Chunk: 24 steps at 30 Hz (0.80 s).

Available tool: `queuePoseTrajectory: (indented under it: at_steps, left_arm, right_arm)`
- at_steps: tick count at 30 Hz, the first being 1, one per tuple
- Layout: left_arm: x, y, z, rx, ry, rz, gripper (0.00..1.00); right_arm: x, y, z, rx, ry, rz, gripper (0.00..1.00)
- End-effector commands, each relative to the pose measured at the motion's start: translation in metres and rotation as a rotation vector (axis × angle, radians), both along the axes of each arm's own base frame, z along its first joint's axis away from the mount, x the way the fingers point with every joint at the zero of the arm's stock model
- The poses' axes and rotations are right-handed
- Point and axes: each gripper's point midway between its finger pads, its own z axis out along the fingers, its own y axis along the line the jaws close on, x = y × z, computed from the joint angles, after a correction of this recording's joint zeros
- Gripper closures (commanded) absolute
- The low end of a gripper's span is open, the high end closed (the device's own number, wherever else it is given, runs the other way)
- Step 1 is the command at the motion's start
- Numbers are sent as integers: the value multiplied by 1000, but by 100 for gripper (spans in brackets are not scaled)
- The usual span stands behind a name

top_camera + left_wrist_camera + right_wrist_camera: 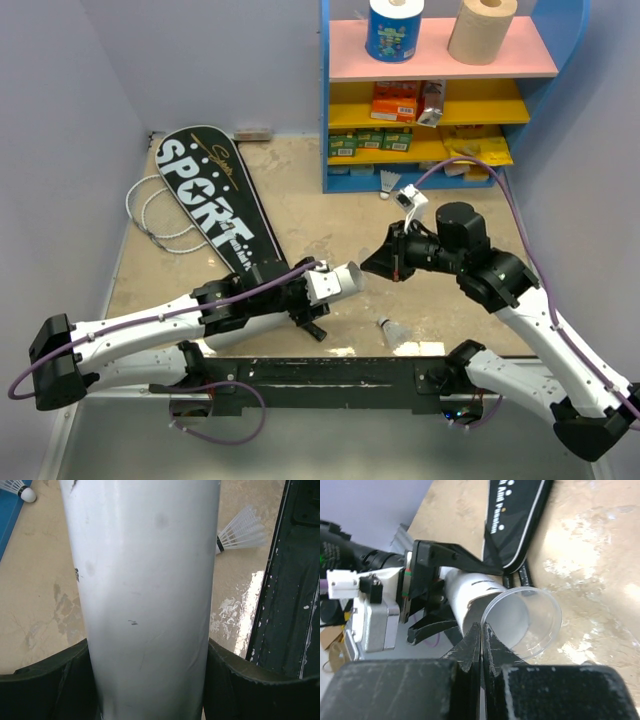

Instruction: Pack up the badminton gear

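Tube (338, 281), white and open-mouthed, lies at the centre of the top view, clamped between the left gripper's (312, 293) spread fingers. The right gripper (481, 628) pinches its clear lid with fingertips pressed together. A shuttlecock (392, 332) lies lower right, and the black SPORT cover (210, 195) upper left.

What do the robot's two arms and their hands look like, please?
The left arm and right arm have white shells, black joints and a purple cable each. The left hand and right hand are black, with tapered fingers.
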Motion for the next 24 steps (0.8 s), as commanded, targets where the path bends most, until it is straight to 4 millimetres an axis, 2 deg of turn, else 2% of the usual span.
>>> queuePoseTrajectory:
  at_steps: [1, 3, 6, 10, 11, 13, 14, 16, 17, 19, 20, 21, 24]
  left_arm:
    - [0, 1, 0, -23, 14, 23, 88]
    - [0, 1, 1, -26, 12, 25, 89]
    - [1, 1, 6, -41, 4, 28, 90]
    - [0, 0, 13, -64, -5, 20, 91]
    - [-2, -1, 15, -69, -4, 13, 92]
    - [-2, 0, 21, -87, -13, 13, 93]
    - [-3, -1, 25, -99, -14, 8, 93]
    - [-4, 0, 32, -118, -19, 6, 94]
    - [-5, 0, 38, -134, -24, 7, 96]
    - [-4, 0, 48, -155, -26, 12, 100]
    - [-4, 0, 52, -164, -26, 15, 100]
    - [-4, 1, 54, -166, -22, 20, 100]
    - [-3, 3, 60, -173, -5, 51, 100]
  right_arm:
    - [29, -17, 7, -67, -68, -159, 100]
    - [38, -21, 9, -90, -80, -207, 100]
    - [61, -36, -4, -184, -83, -337, 100]
    - [93, -52, -36, -331, -67, -470, 100]
    - [104, -58, -51, -392, -57, -516, 100]
    - [116, -60, -62, -420, -53, -550, 100]
    - [124, -61, -78, -468, -32, -562, 100]
    - [136, -58, -91, -491, -18, -567, 100]
    - [140, -54, -109, -519, 15, -553, 100]
    - [151, -48, -122, -517, 24, -553, 100]
    - [155, -45, -138, -541, 53, -547, 100]
    - [161, -43, -142, -536, 54, -567, 100]
    - [172, -45, -171, -577, 87, -610, 100]
